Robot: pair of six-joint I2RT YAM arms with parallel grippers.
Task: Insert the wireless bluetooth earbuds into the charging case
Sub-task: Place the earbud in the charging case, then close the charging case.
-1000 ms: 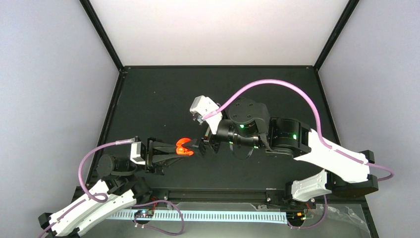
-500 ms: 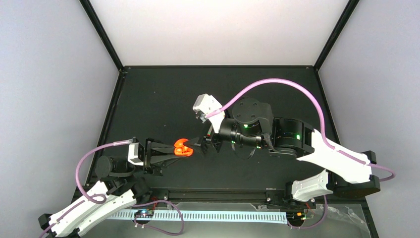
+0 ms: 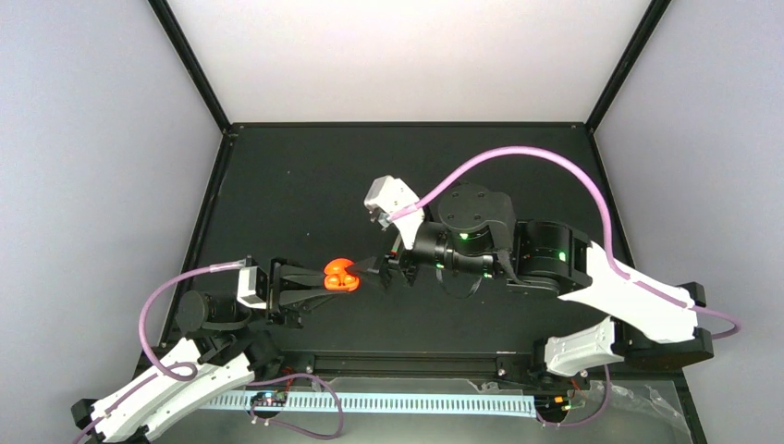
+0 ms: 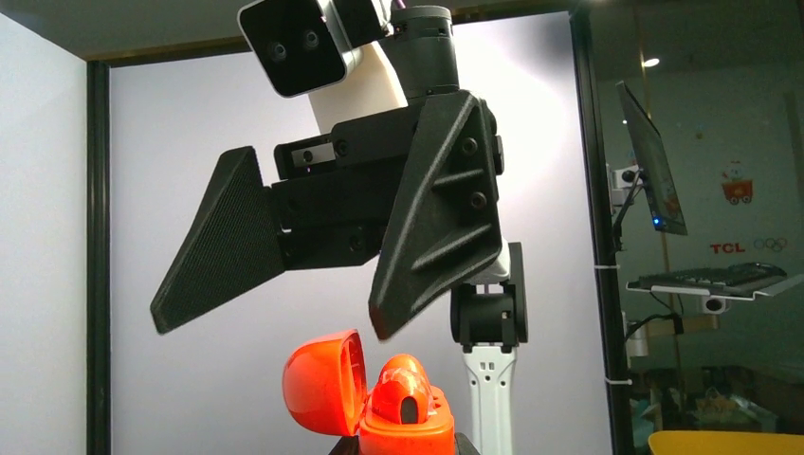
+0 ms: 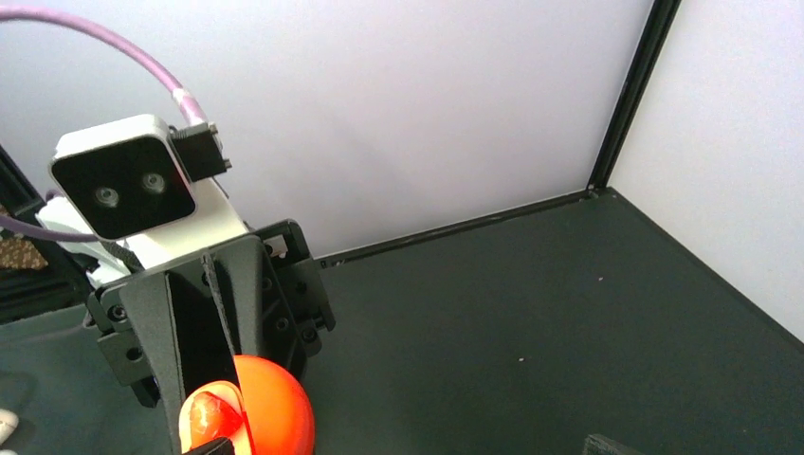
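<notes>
The red-orange charging case [image 3: 340,275] is held up off the table [image 3: 305,185], clamped at its body by the left gripper [image 3: 335,282], and the lid [image 4: 324,379] is swung open to one side. One red-orange earbud [image 4: 403,393] is seen standing in the case's well, its rounded top proud of the rim. Whether it is fully seated cannot be told from these views. The right gripper [image 3: 374,270] is poised just beside the case, its fingers [image 4: 436,218] spread wide apart with nothing caught between them.

The step in hand is judged to be the seating of this bud, so the task looks well along, though no second bud is made out anywhere.

Now, for this to be done well:

- **Push:** the bud should be pressed straight down along the well with a single fingertip, lightly. A sideways push is likely to tip so small and smooth a piece out of its pocket.
- **Lid:** the open lid should be given room, since the near finger is close to it and a knock could fold it shut on the bud.
- **Grip:** the case should be gripped firmly throughout, so that the pressure is taken by the left arm and not lost in a twist.
</notes>
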